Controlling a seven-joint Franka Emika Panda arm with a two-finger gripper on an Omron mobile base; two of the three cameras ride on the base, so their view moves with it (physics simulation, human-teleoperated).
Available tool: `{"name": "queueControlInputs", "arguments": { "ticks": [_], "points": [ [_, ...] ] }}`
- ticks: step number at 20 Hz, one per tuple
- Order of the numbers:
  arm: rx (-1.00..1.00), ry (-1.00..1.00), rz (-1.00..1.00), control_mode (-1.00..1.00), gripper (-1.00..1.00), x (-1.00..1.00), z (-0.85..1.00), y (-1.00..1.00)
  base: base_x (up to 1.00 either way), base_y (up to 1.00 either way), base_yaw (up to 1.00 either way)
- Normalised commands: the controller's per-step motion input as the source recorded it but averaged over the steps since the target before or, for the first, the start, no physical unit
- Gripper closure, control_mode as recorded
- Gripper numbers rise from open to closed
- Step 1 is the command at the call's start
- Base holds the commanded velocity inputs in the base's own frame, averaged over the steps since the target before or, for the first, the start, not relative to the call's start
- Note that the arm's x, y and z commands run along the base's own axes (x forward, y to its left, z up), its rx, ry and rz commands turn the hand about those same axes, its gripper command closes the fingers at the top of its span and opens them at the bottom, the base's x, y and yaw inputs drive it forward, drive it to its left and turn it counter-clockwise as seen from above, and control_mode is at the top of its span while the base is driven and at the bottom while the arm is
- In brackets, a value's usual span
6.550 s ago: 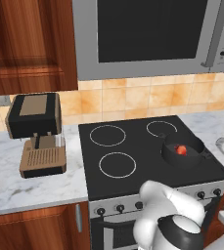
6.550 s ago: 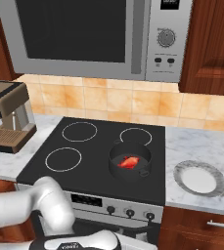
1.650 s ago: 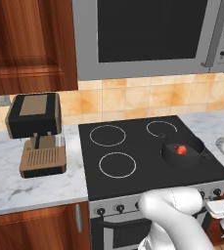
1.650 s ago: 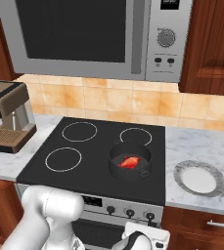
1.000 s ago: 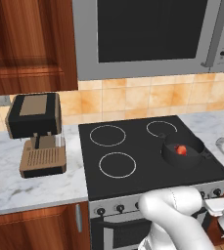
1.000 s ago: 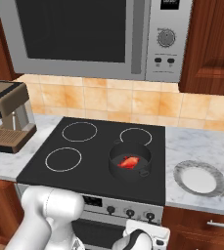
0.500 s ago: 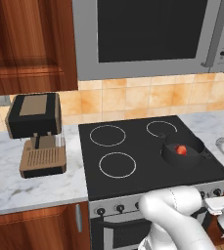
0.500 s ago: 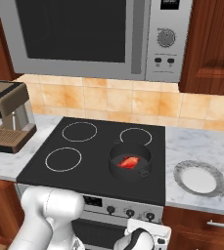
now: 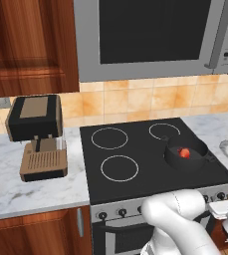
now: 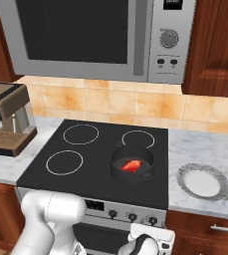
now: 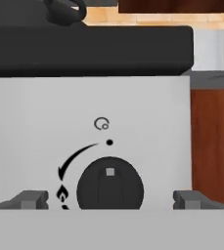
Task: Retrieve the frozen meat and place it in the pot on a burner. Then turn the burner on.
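Gripper (image 11: 111, 200) stands open, one finger on each side of the stove knob (image 11: 110, 184). Meat (image 10: 131, 165) lies in the pot (image 10: 132, 164) on the burner. Move forward centred, close evenly, then turn.

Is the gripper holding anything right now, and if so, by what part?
Nothing is held. The gripper is open, its fingertips either side of a stove knob without touching it.
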Motion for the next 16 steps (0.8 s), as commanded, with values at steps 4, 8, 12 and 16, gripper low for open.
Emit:
{"name": "queueControlInputs", "arguments": {
  "ticks": [4, 8, 12, 16],
  "points": [
    [0.00, 0.00, 0.00, -1.00, -1.00, 0.12, 0.00, 0.00, 0.00, 0.00, 0.00],
    [0.00, 0.00, 0.00, -1.00, 1.00, 0.11, 0.00, 0.00, 0.00, 0.00, 0.00],
    [0.00, 0.00, 0.00, -1.00, 1.00, 0.08, 0.00, 0.00, 0.00, 0.00, 0.00],
    [-0.02, 0.03, 0.00, -1.00, 1.00, 0.01, 0.00, 0.00, 0.00, 0.00, 0.00]
  ]
}}
